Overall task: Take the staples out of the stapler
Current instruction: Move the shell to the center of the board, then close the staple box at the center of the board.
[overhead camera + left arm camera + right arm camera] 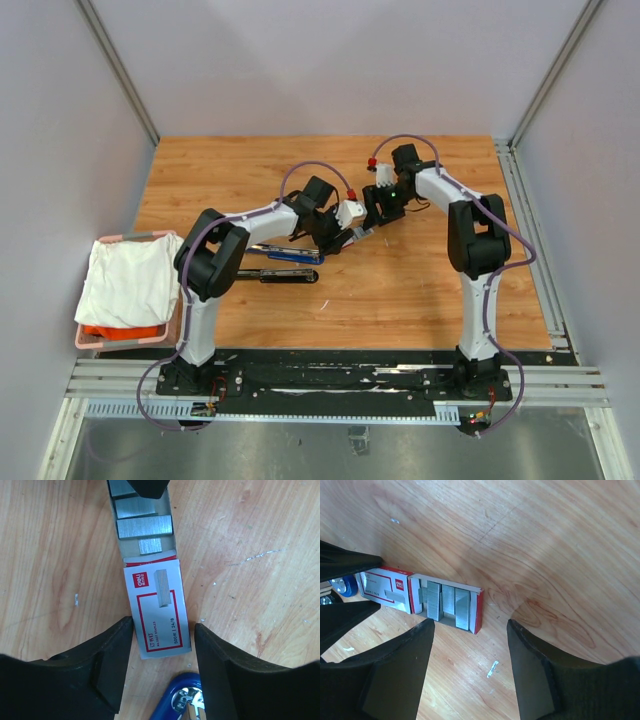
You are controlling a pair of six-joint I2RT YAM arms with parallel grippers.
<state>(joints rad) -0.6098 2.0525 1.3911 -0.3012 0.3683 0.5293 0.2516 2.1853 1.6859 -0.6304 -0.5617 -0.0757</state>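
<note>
Staples (462, 609) lie in the box (157, 610), whose length runs from our left gripper (163, 630), astride its flap, to our farther right gripper (470, 630); both jaws apart.

Lighting bright and even, from overhead. Shadows on the desk (400, 290) soft and short. Pale sheen on the wood in the right wrist view. Near fingers (395, 680) dark, slightly blurred.

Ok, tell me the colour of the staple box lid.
Staple box lid: white with red print, best in left wrist view.
</note>
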